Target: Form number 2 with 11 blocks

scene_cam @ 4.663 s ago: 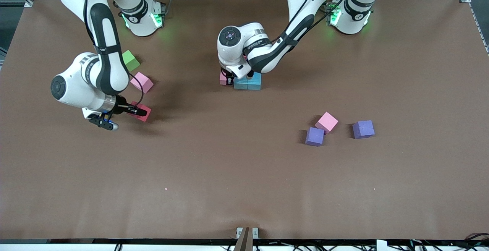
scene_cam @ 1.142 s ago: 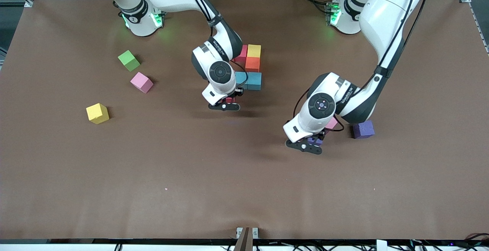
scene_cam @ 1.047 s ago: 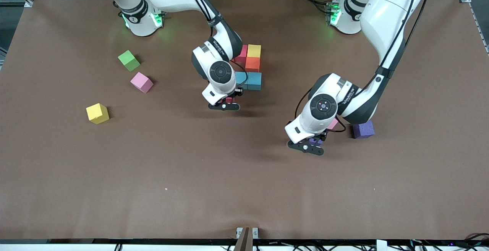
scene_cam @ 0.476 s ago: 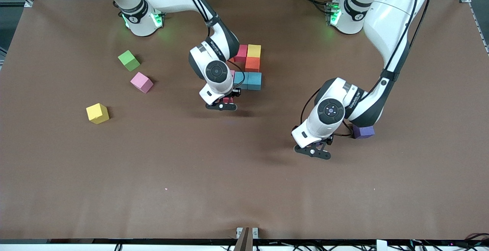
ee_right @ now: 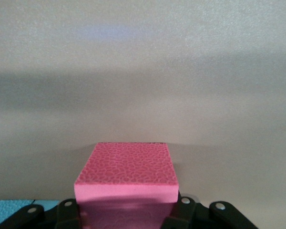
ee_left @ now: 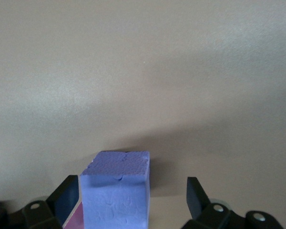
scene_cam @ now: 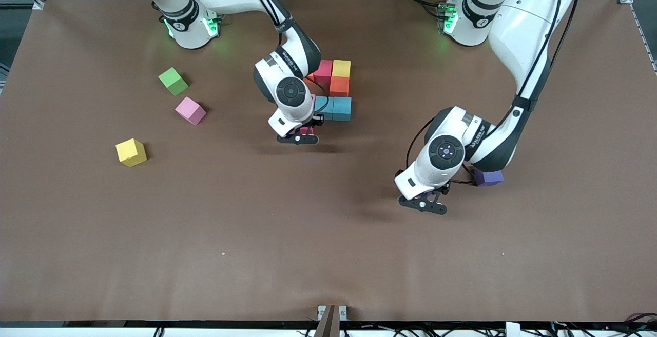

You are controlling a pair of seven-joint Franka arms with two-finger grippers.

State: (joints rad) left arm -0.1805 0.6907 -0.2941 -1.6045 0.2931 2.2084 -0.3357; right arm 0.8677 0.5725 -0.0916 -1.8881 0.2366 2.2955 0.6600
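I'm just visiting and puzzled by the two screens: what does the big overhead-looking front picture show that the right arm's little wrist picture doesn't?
Only the front view shows both arms, the half-built number 2, and loose cubes: green cube, pink cube, yellow cube, purple cube.

Only the right wrist view shows the red cube up close, clamped between the right gripper fingers, with a blue cube beside it.

Both show the brown table and that held red cube.

The right gripper (scene_cam: 306,133) hides most of the red cube (scene_cam: 307,131) it grips in the front view. The left arm's wrist covers the purple cube (ee_left: 115,193) between its fingers, and part of a second purple cube (scene_cam: 488,177). Both wrist views cut their cubes off at the frame edge.
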